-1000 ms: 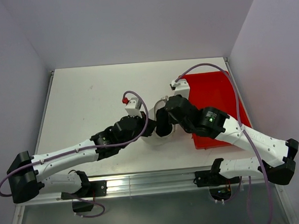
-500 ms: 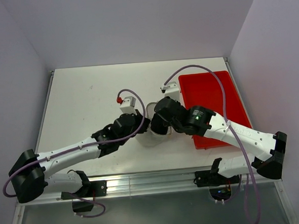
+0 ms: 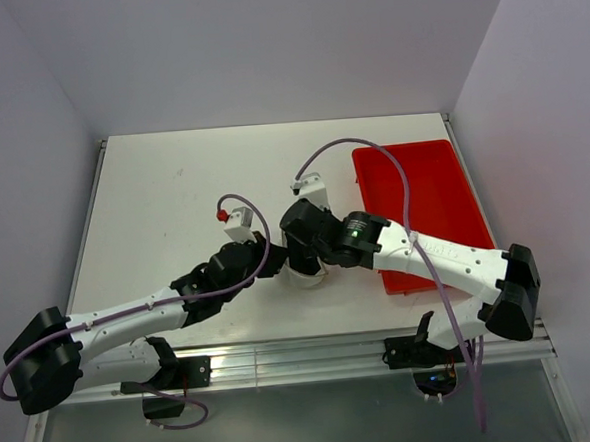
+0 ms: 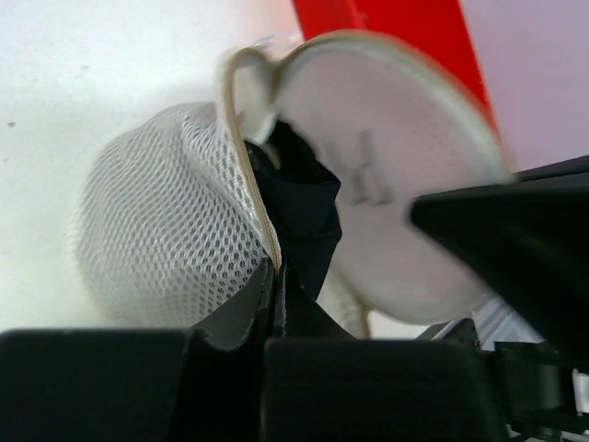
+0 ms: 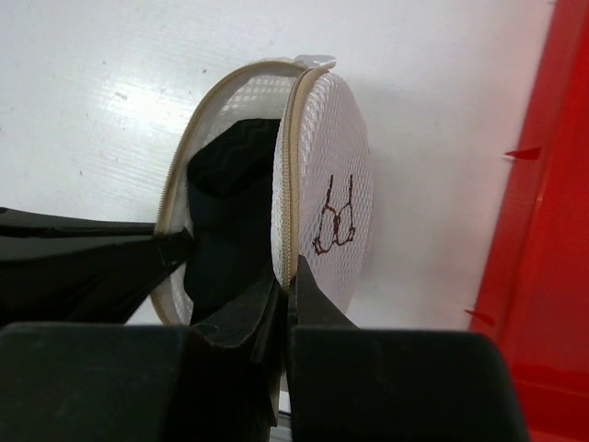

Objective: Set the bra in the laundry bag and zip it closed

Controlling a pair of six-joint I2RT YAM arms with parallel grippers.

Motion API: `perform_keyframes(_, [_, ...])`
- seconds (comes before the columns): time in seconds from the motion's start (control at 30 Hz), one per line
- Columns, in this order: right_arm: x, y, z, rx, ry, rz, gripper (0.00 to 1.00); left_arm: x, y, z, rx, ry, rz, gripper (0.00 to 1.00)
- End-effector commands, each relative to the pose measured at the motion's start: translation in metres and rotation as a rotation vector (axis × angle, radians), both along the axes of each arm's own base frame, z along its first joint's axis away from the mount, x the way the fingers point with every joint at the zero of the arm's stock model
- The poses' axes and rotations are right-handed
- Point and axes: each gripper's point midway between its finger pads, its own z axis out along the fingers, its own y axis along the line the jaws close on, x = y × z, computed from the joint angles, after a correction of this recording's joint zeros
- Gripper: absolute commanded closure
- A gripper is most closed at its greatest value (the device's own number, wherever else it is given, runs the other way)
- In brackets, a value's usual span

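The laundry bag (image 5: 327,212) is a round white mesh pouch with a beige zipper rim, standing open like a clamshell on the white table. The black bra (image 5: 225,212) is tucked inside between its two halves. My right gripper (image 5: 287,276) is shut on the zipper edge of the half printed with a small bra drawing. My left gripper (image 4: 276,272) is shut on the rim of the other mesh half (image 4: 156,230), with the bra (image 4: 299,203) just beyond it. From above, both grippers meet over the bag (image 3: 308,272), which they mostly hide.
The red tray (image 3: 424,203) lies to the right of the bag, near the table's right edge, and shows in the right wrist view as a red wall (image 5: 552,230). White walls close in the table at the back and sides.
Both arms have moved left and slightly toward the near edge, carrying the bag away from the red tray. Both grips have stayed shut on the bag's rim.
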Motion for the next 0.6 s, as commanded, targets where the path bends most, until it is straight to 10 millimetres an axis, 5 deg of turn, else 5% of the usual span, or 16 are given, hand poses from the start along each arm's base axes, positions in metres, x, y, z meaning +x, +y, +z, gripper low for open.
perform_keyframes(0.0, [0.000, 0.026, -0.003, 0.083, 0.011, 0.033, 1.00, 0.002, -0.014, 0.030, -0.105, -0.057, -0.033, 1.00])
perform_keyframes(0.1, [-0.002, 0.038, 0.000, 0.119, 0.017, 0.049, 0.88, 0.003, -0.020, 0.028, -0.098, -0.049, -0.050, 1.00])
perform_keyframes(0.3, [-0.008, 0.061, 0.003, 0.200, 0.042, 0.091, 0.47, 0.004, -0.022, 0.027, -0.100, -0.048, -0.046, 1.00])
perform_keyframes(0.57, [-0.008, 0.051, 0.016, 0.286, 0.012, 0.024, 0.33, 0.011, 0.016, -0.011, 0.014, 0.030, 0.121, 1.00])
